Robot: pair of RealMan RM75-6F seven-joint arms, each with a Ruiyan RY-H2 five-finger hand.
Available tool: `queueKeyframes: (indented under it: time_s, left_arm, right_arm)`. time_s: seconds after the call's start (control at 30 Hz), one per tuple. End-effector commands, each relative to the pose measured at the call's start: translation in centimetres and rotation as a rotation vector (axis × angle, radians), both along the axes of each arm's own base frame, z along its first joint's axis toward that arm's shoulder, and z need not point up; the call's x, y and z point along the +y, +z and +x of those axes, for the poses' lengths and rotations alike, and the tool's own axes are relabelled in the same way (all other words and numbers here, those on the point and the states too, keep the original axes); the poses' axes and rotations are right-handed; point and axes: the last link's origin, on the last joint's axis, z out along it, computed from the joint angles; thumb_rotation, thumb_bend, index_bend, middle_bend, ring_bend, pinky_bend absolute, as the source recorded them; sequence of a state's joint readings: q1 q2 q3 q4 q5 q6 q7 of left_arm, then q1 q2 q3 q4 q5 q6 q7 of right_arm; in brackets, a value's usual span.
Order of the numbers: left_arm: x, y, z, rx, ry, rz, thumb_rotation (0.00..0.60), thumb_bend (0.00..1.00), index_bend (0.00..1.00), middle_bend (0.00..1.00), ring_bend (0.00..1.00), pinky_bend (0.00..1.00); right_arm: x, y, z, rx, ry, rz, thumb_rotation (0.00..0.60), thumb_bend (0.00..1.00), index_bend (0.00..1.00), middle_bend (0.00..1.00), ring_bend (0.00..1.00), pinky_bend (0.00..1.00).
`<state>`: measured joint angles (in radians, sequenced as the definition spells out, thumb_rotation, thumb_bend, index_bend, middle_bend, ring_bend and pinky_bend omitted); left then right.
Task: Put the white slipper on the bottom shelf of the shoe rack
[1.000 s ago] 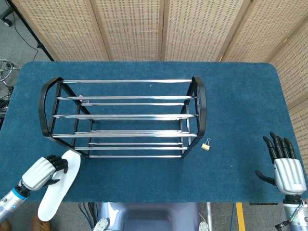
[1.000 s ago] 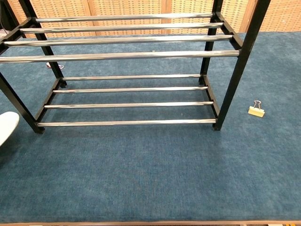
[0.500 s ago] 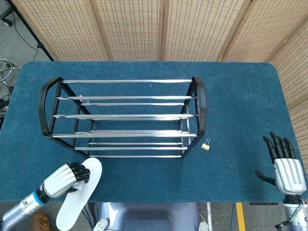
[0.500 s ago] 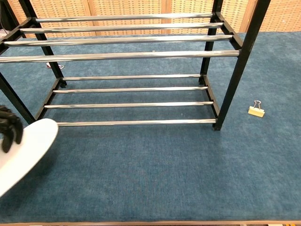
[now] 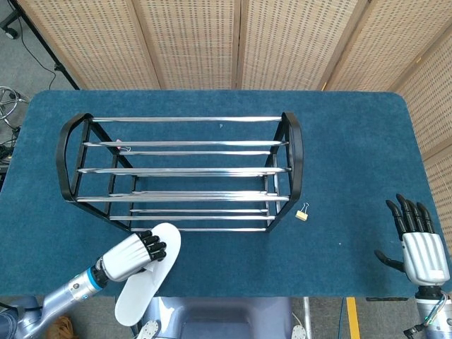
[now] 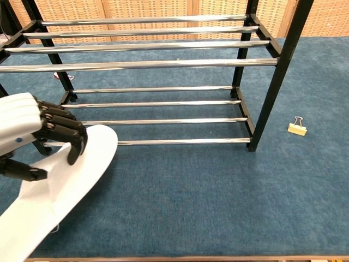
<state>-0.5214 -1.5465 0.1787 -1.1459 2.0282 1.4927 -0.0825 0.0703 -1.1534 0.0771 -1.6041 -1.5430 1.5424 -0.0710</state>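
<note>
- The shoe rack (image 5: 180, 173) stands on the blue table (image 5: 353, 141), its chrome bars running left to right; a band of bare cloth lies between its front bottom bar and the table's near edge.
- The bottom shelf (image 6: 155, 114) shows in the chest view as chrome rails between black posts, with nothing lying on them.
- The white slipper (image 5: 148, 272) sits at the front left, its toe just beside the rack's lowest front bar and its heel overhanging the near edge of the table.
- The left hand (image 5: 131, 256) grips the slipper (image 6: 60, 185) across its strap, dark fingers (image 6: 65, 128) curled over the top and thumb on the near side; the forearm reaches in from the lower left.
- The right hand (image 5: 418, 244) hovers at the far right edge, fingers spread and upright, holding nothing.
- A small binder clip (image 5: 302, 212) lies just beside the rack's right front post.
- Compared with half a second ago, the left hand and slipper have moved right and nearer the rack; the right hand has not shifted.
</note>
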Motion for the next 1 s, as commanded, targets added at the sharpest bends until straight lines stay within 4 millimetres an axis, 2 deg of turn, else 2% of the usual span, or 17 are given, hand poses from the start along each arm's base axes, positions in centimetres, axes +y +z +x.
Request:
queueKeyframes:
  time_s: [0.03, 0.4, 1.0]
  left_arm:
    - [0.9, -1.0, 1.0, -0.002, 0.018, 0.006, 0.6, 0.47, 0.72, 0.52, 0.47, 0.53]
    - [3.6, -2.9, 2.1, 0.01, 0.123, 0.001, 0.6, 0.47, 0.72, 0.52, 0.47, 0.53]
    - [8.2, -5.3, 4.6, 0.014, 0.27, 0.146, 0.6, 0.47, 0.72, 0.52, 0.47, 0.53]
  right_arm:
    - [0.0, 0.0, 0.0, 0.0, 0.0, 0.0, 0.6, 0.0, 0.0, 0.0, 0.0, 0.0]
    - [0.0, 0.0, 0.0, 0.0, 0.0, 0.0, 0.6, 0.0, 0.0, 0.0, 0.0, 0.0]
    - [0.0, 0.0, 0.0, 0.0, 0.0, 0.0, 0.6, 0.0, 0.0, 0.0, 0.0, 0.0]
